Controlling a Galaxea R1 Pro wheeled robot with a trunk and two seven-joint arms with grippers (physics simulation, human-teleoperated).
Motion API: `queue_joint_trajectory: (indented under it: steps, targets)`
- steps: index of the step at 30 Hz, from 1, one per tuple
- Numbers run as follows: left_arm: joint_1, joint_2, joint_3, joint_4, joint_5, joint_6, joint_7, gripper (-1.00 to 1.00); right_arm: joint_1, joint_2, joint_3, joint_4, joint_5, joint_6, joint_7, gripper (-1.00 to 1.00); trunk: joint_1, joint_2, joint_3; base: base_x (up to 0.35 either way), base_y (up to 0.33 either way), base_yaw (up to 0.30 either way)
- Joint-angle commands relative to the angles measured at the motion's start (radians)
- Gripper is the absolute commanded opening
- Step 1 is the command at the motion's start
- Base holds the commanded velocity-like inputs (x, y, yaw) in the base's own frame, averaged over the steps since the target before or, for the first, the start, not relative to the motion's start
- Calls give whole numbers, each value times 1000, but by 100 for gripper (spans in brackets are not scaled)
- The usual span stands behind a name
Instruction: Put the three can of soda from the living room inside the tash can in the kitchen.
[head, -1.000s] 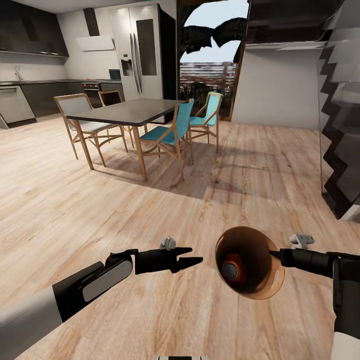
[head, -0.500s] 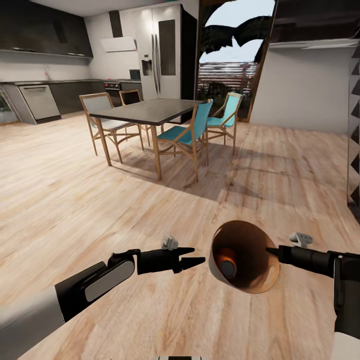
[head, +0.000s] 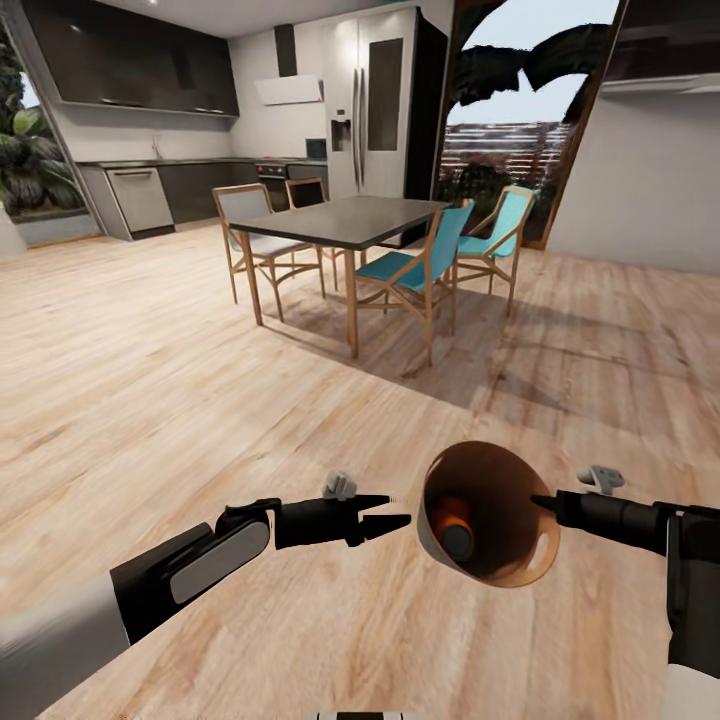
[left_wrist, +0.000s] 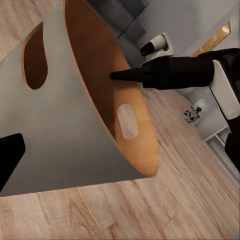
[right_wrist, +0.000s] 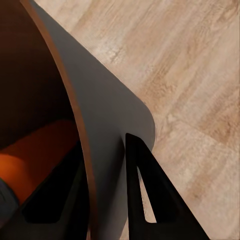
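Orange can (right_wrist: 30, 155) inside right-held tash can (head: 520, 560).

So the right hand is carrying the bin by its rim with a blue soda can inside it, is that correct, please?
Not quite: the can inside the bin is orange, not blue, as the head view and the right wrist view show. The rest holds: the right hand grips the bin by its rim.

Tilted brown tash can (head: 500, 540), orange soda can (head: 452, 512) inside
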Motion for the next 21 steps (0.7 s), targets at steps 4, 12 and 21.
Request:
queue_joint_trajectory:
  steps: [4, 12, 21]
  targets:
    - [0, 0, 0, 7, 1, 0, -1, 100, 0, 0, 2, 0, -14, 12, 3, -100, 0, 0, -1, 0, 0, 253]
    - [0, -1, 0, 13, 0, -2, -2, 100, 0, 0, 3, 0, -14, 12, 3, -100, 0, 0, -5, 0, 0, 253]
    - [0, -7, 0, 14, 0, -2, 3, 100, 0, 1, 4, 0, -14, 12, 3, -100, 0, 0, -13, 0, 0, 251]
